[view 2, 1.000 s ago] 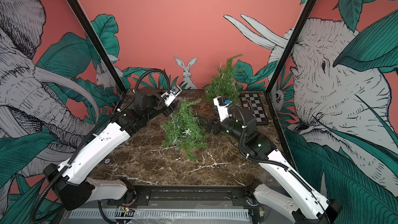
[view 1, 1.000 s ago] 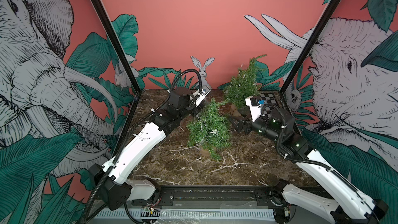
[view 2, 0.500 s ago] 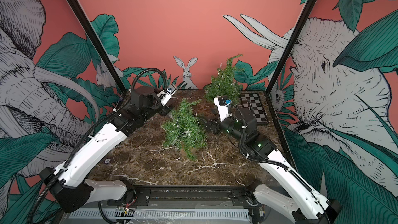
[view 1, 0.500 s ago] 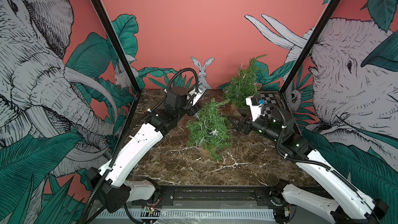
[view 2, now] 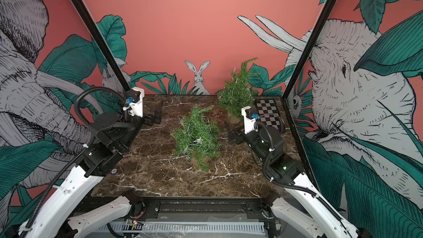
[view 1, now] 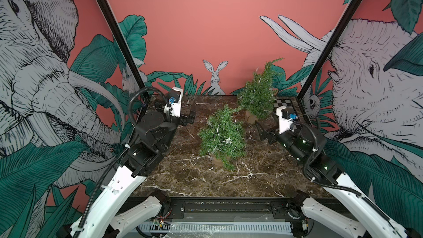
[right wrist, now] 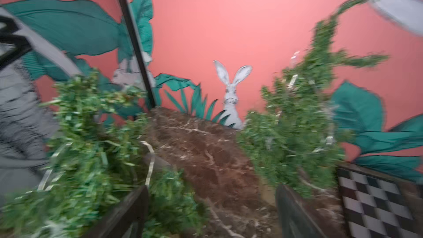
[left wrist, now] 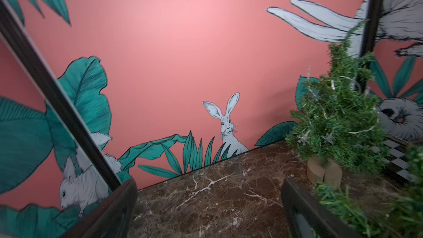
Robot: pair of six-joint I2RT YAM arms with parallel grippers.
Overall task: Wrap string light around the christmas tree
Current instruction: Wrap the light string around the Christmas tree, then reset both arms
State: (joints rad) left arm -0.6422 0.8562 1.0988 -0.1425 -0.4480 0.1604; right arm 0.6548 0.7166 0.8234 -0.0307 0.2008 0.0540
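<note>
**Item:** small artificial Christmas tree (view 1: pixel 220 137) on a wooden disc base, standing at the centre of the brown marble tabletop (view 1: pixel 194 179).

**String light** (right wrist: pixel 150 163): pale wire with a silver star, draped among the branches of this tree. How far round it runs cannot be told.

**Second tree** (view 1: pixel 258 97): also wired, at 1 o'clock, near the back wall.

**Checkerboard** (view 1: pixel 285 105): at 2 o'clock, just beside the second tree.

**Left gripper** (left wrist: pixel 209 185): at 10 o'clock, fingers spread wide, released, apart from the centre tree.

**Right gripper** (right wrist: pixel 211 188): at 3 o'clock, fingers likewise parted, released, with branches close on either side.
</note>
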